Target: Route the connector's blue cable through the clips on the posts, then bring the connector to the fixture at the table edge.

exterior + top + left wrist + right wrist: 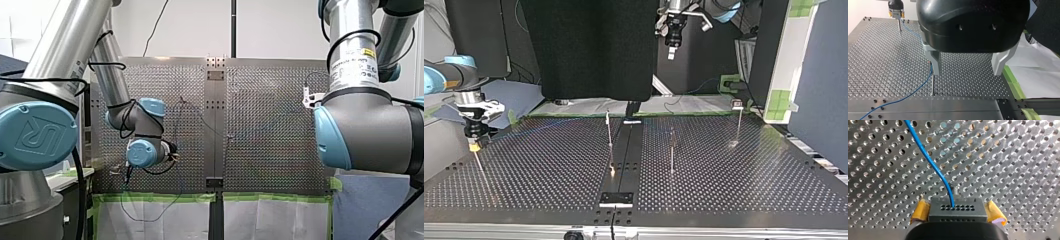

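My right gripper point(958, 217) stands open, its yellow pads point(921, 212) spread at either side of the grey connector point(958, 211). The blue cable point(930, 160) leaves the connector's top and runs off over the perforated plate. At the top view's left this gripper point(473, 145) sits on top of a thin post point(480, 167) near the table edge. In the left wrist view the cable point(918, 87) passes a slim post point(933, 82) under my open left gripper point(966, 73), whose fingers hold nothing. The left gripper point(672, 50) hangs high above the table.
Three thin posts point(609, 130), point(672, 150), point(738, 125) stand across the middle of the plate. A dark centre strip point(624, 150) runs between them. Green tape and white sheets point(165, 210) line one table edge.
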### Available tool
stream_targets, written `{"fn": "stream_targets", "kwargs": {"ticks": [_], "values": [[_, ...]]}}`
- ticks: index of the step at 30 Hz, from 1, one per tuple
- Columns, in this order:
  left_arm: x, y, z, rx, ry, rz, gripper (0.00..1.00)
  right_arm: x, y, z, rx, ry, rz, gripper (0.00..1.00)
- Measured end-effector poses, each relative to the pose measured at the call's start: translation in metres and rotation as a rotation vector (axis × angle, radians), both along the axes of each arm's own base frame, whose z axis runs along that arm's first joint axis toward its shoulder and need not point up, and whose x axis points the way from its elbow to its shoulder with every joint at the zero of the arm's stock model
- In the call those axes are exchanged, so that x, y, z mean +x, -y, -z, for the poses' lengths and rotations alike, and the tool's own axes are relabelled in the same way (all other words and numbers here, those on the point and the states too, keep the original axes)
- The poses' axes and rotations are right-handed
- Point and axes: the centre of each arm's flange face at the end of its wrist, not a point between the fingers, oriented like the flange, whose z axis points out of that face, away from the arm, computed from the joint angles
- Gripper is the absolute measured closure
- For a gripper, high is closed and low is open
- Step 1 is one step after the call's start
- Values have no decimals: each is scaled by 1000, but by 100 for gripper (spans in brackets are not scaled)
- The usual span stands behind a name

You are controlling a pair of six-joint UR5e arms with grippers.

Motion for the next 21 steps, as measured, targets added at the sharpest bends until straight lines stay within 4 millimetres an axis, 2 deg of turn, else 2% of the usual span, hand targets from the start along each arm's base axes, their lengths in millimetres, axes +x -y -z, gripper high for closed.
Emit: {"fn": "stream_targets", "kwargs": {"ticks": [21], "values": [[0,0,0,1,-1,-1,0,4,0,0,0,21,-10,1]]}}
